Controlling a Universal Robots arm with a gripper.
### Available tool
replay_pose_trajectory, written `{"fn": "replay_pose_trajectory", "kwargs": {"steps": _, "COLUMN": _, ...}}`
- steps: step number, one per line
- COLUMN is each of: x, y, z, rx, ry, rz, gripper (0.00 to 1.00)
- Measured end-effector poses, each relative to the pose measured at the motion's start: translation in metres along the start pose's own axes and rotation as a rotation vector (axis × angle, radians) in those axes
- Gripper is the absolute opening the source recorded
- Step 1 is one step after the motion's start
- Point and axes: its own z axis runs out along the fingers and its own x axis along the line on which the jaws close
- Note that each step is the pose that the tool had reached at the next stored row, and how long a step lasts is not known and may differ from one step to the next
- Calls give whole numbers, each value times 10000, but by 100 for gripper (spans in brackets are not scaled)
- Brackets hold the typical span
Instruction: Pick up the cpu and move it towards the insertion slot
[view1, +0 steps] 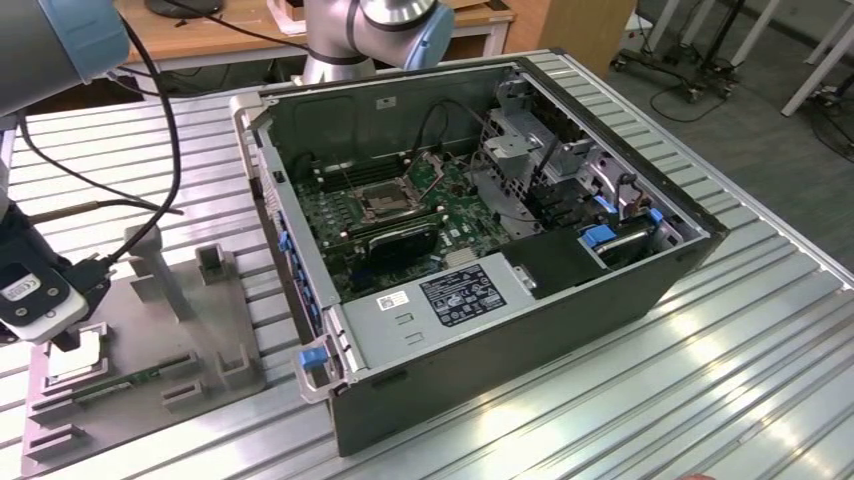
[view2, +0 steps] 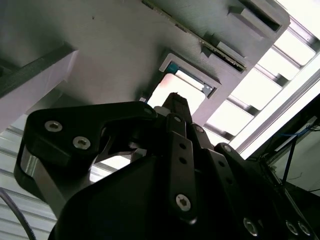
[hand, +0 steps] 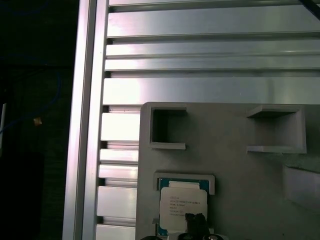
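While the arm hangs low over the grey fixture plate (view1: 147, 330) at the exterior view's left, the gripper (view1: 60, 335) sits directly above the cpu (view1: 87, 352). Cpu lies flat in its shallow, pale-rimmed nest on that plate, silvery lid up, not lifted. First wrist view: cpu (hand: 177, 202) framed by the nest's raised lip, the gripper's (hand: 194, 222) dark tip overlapping one edge of the lid. Second wrist view: black linkage of the gripper (view2: 176, 102) in the foreground, its tip set over the bright cpu (view2: 195, 97). Contact with the lid cannot be told, but the tool is pressed together. A green memory stick (view1: 127, 382) lies on the same plate, near the cpu. Insertion slot (view1: 378, 203) is well apart, on the board inside the open computer case (view1: 534, 330) at the middle of the exterior view: silvery frame, dark centre. Plate and case both rest on a slatted aluminium table (view1: 641, 400).
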Motion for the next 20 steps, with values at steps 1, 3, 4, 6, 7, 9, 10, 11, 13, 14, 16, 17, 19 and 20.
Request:
{"fn": "replay_pose_trajectory", "kwargs": {"steps": 1, "x": 0, "y": 0, "z": 1, "rx": 0, "ry": 0, "rz": 0, "gripper": 11}}
{"fn": "replay_pose_trajectory", "kwargs": {"steps": 3, "x": -1, "y": -1, "z": 21, "rx": -2, "ry": -4, "rz": 0, "gripper": 11}}
{"fn": "replay_pose_trajectory", "kwargs": {"steps": 4, "x": 0, "y": -1, "z": 33, "rx": -1, "ry": -2, "rz": 0, "gripper": 11}}
{"fn": "replay_pose_trajectory", "kwargs": {"steps": 6, "x": 3, "y": 0, "z": 50, "rx": 0, "ry": -1, "rz": 1, "gripper": 11}}
{"fn": "replay_pose_trajectory", "kwargs": {"steps": 7, "x": 6, "y": 3, "z": 57, "rx": 0, "ry": -1, "rz": 2, "gripper": 11}}
{"fn": "replay_pose_trajectory", "kwargs": {"steps": 9, "x": 14, "y": 8, "z": 65, "rx": 1, "ry": 1, "rz": 0, "gripper": 11}}
{"fn": "replay_pose_trajectory", "kwargs": {"steps": 10, "x": 20, "y": 13, "z": 69, "rx": 1, "ry": 0, "rz": 0, "gripper": 11}}
{"fn": "replay_pose_trajectory", "kwargs": {"steps": 11, "x": 29, "y": 18, "z": 74, "rx": -1, "ry": -2, "rz": 0, "gripper": 11}}
{"fn": "replay_pose_trajectory", "kwargs": {"steps": 13, "x": 45, "y": 25, "z": 82, "rx": 0, "ry": -1, "rz": 0, "gripper": 11}}
{"fn": "replay_pose_trajectory", "kwargs": {"steps": 14, "x": 53, "y": 28, "z": 88, "rx": 0, "ry": -1, "rz": 1, "gripper": 11}}
{"fn": "replay_pose_trajectory", "kwargs": {"steps": 16, "x": 63, "y": 32, "z": 107, "rx": -1, "ry": -2, "rz": 1, "gripper": 11}}
{"fn": "replay_pose_trajectory", "kwargs": {"steps": 17, "x": 64, "y": 33, "z": 117, "rx": 0, "ry": -2, "rz": -1, "gripper": 11}}
{"fn": "replay_pose_trajectory", "kwargs": {"steps": 19, "x": 65, "y": 33, "z": 122, "rx": 1, "ry": 1, "rz": -2, "gripper": 11}}
{"fn": "replay_pose_trajectory", "kwargs": {"steps": 20, "x": 65, "y": 34, "z": 121, "rx": 1, "ry": 1, "rz": -1, "gripper": 11}}
